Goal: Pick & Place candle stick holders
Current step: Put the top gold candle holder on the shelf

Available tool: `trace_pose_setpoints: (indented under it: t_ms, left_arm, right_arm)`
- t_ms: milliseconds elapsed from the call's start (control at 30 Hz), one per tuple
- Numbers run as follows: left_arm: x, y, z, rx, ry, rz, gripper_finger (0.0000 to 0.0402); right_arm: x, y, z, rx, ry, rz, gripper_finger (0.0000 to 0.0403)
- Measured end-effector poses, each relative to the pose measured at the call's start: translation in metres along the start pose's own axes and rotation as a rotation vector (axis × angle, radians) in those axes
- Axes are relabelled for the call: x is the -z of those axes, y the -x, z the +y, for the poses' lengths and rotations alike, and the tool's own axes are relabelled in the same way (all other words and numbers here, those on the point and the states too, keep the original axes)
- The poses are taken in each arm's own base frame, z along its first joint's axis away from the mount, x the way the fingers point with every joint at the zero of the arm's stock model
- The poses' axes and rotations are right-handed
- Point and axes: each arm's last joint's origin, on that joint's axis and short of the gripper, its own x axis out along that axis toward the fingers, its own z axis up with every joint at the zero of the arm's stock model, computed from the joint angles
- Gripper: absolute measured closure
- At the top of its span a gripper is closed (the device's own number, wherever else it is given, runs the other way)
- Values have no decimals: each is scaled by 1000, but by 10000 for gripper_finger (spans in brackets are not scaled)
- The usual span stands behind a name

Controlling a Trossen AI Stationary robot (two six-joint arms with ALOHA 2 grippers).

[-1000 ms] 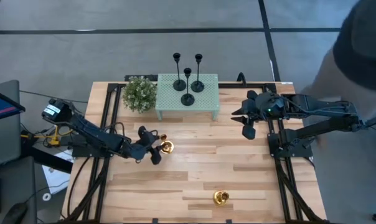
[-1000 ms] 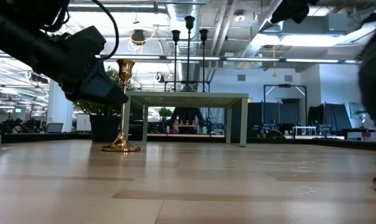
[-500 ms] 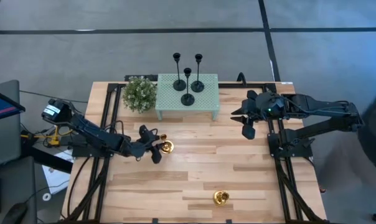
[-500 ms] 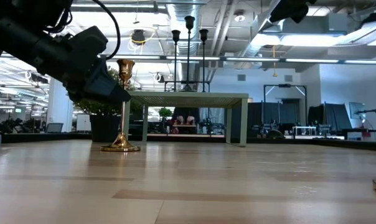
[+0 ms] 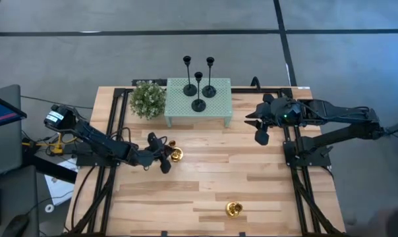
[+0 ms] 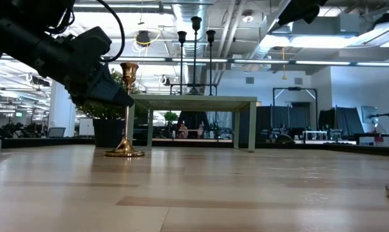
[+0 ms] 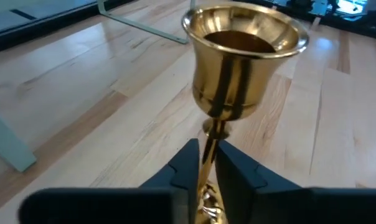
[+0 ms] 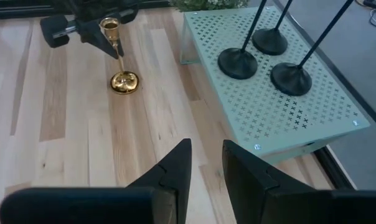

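1. The left hand (image 5: 165, 157) has its two fingers (image 7: 189, 163) pressed on either side of the thin stem of a gold candle stick holder (image 5: 176, 155), just under its cup. Its base rests on the wooden worktop (image 5: 252, 184), left of centre.
2. To do this step well, I judge the grip should stay square on the stem and the lift go straight up. The cup is wide and heavy above a narrow stem, so a tilted pull could swing it or let it slip between the fingers.
3. The likely target is the pale green perforated stand (image 5: 179, 105) at the back, where three black candle stick holders (image 5: 198, 92) already stand close together. The bare part of its top lies mainly at the left and right ends. The gold one needs height to clear the stand's front edge, and a careful set-down so it does not knock the thin black stems.
4. The small potted plant (image 5: 148, 99) sits just left of the stand and narrows the approach from that side.
5. A second gold candle stick holder (image 5: 234, 209) stands near the front edge, well apart from everything else.
6. The right hand (image 5: 256, 128) hovers near the stand's right end with its fingers parted and nothing between them, out of the left arm's path.
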Motion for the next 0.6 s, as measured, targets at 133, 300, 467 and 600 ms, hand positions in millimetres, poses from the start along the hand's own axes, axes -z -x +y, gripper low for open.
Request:
trace_pose_setpoints:
  t_ms: [133, 300, 467, 600]
  left_arm:
    - [0, 0, -2, 35, 4, 9, 387]
    - [-1, 2, -6, 80, 13, 12, 387]
    - [-16, 5, -22, 156, 42, -4, 388]
    - [-39, 5, -35, 193, -19, -10, 388]
  right_arm:
    - [0, 0, 0, 0, 0, 0, 321]
    - [0, 0, 0, 0, 0, 0, 321]
    - [0, 0, 0, 0, 0, 0, 321]
    - [0, 0, 0, 0, 1, 0, 321]
